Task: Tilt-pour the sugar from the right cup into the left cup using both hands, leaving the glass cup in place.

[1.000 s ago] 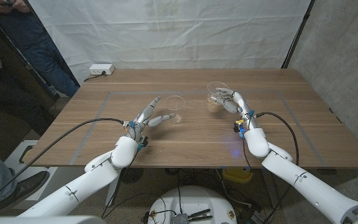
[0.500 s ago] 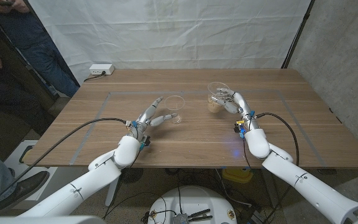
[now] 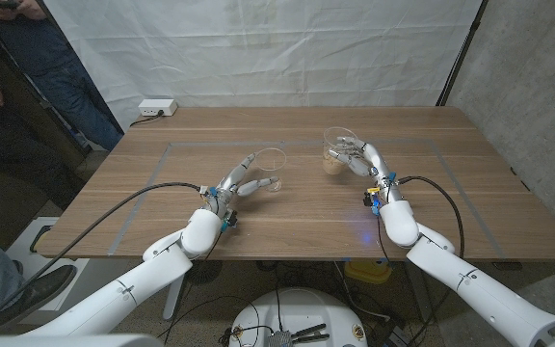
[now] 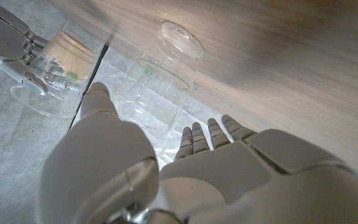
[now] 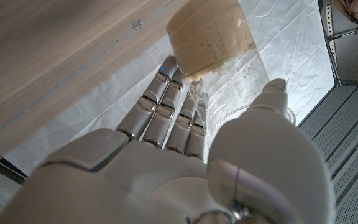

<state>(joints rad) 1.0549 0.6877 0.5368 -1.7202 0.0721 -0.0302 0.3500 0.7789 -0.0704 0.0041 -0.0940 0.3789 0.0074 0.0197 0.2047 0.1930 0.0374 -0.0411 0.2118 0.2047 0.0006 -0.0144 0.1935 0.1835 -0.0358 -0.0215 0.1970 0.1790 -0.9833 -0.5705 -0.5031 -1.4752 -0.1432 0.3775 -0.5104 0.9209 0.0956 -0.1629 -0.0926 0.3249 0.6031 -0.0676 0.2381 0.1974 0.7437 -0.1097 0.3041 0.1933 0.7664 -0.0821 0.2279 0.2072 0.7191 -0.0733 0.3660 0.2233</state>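
Both hands at their cups

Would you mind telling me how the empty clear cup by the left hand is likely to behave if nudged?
The empty cup looks thin, so probably light and easily tipped. Its smooth clear wall may slip against the left robot hand, which is open beside it.

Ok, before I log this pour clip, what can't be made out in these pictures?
- Head view: whether the left hand touches the empty cup; too small, fingers overlap the clear glass.
- Left wrist view: the same contact; the cup's clear wall fades into the white backdrop.
- Right wrist view: the sugar cup rim; clear against the white backdrop, partly behind the right hand.
- Head view: the right part of the sugar cup; the right hand covers it.
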